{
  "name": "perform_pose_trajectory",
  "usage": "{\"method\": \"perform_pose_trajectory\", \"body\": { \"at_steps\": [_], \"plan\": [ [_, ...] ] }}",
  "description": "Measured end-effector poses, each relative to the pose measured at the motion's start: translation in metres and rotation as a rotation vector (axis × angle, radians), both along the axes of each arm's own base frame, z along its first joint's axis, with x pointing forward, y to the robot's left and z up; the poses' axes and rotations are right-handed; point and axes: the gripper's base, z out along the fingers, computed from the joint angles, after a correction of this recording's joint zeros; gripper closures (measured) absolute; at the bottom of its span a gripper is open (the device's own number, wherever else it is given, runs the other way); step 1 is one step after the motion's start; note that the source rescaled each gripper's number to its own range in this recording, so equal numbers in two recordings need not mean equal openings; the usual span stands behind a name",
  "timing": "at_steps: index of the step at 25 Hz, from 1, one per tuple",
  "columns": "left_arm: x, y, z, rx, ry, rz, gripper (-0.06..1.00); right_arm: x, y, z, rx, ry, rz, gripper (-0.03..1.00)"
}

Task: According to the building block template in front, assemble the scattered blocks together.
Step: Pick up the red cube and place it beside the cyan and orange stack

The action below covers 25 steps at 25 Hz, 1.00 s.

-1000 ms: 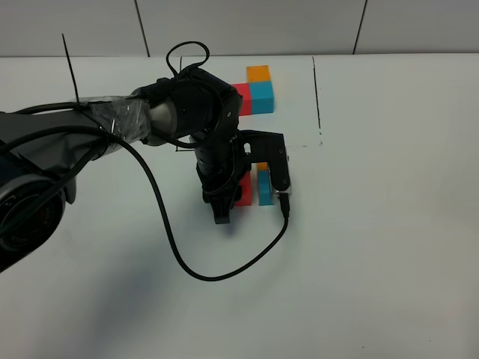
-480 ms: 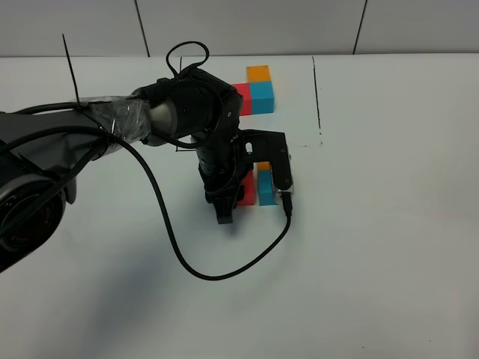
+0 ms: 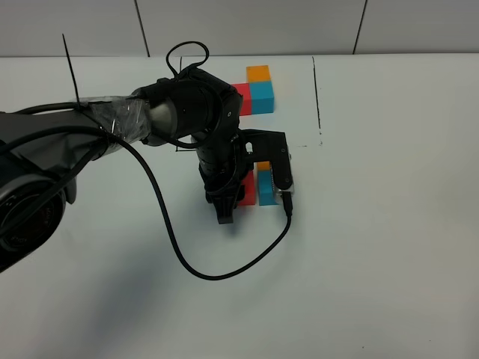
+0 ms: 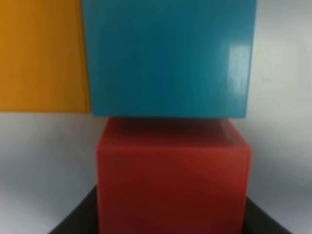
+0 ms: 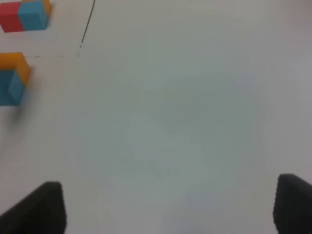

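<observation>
The template [image 3: 253, 90], an L of orange, red and blue cubes, lies at the back inside thin black lines. The loose red block [image 3: 246, 190] is almost touching the blue block [image 3: 266, 188], with the orange block [image 3: 263, 166] behind the blue one. My left gripper [image 3: 228, 198] reaches down over the red block. In the left wrist view the red block [image 4: 173, 175] sits between the dark fingers [image 4: 75, 219], close to the blue block [image 4: 168, 56], with the orange block [image 4: 41, 53] beside it. My right gripper [image 5: 170, 209] is open and empty, out of the high view.
A black cable [image 3: 224, 273] loops on the white table in front of the left arm. A thin black line [image 3: 316, 90] runs along the template's right side. The right wrist view shows the template [image 5: 24, 14] and loose blocks [image 5: 12, 78] far off.
My left gripper has shifted very slightly to the right with the red block, narrowing the small gap to the blue block. The right arm has not moved.
</observation>
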Motion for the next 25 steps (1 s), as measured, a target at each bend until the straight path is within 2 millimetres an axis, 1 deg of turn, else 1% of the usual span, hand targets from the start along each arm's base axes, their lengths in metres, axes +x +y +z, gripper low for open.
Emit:
{"method": "perform_pose_trajectory", "body": {
  "at_steps": [7, 25],
  "plan": [
    [-0.0011, -0.0009, 0.0000, -0.007, 0.009, -0.034, 0.94, 0.0000, 0.0000, 0.0000, 0.001, 0.000, 0.000, 0.23],
    [0.0005, -0.0020, 0.0002, -0.020, -0.007, -0.015, 0.94, 0.0000, 0.0000, 0.0000, 0.001, 0.000, 0.000, 0.23]
  ]
}}
